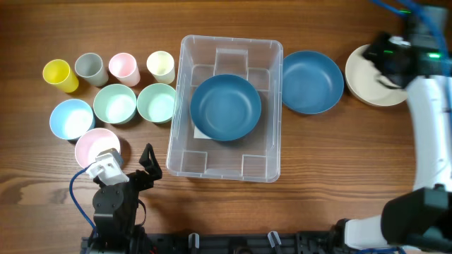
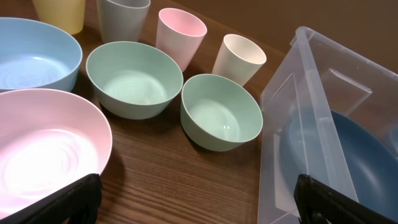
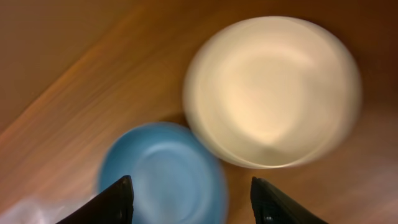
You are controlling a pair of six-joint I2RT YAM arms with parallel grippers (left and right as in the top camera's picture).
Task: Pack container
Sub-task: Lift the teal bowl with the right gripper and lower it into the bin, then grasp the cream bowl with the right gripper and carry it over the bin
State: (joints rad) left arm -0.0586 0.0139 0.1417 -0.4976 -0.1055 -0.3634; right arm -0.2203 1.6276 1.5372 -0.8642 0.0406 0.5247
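The right gripper (image 3: 191,185), spread and empty, hangs over the round cream plate (image 1: 367,89) near the table's (image 1: 318,183) far right corner; it should straddle the rim before pinching. The large clear rectangular plastic container (image 1: 226,48) sits centred between the table's side edges, holding one dark blue bowl (image 1: 226,107); the left gripper (image 2: 198,183) is released too.

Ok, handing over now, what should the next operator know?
Left gripper open, empty, beside the pink bowl.
Right gripper open, empty, over the cream dish.
Container mid-table holds one dark blue bowl.
Not yet packed: second blue bowl right of it, the dish; on its left the pink bowl, light blue bowl, left green bowl, right green bowl, yellow cup, grey cup, pink cup, cream cup.
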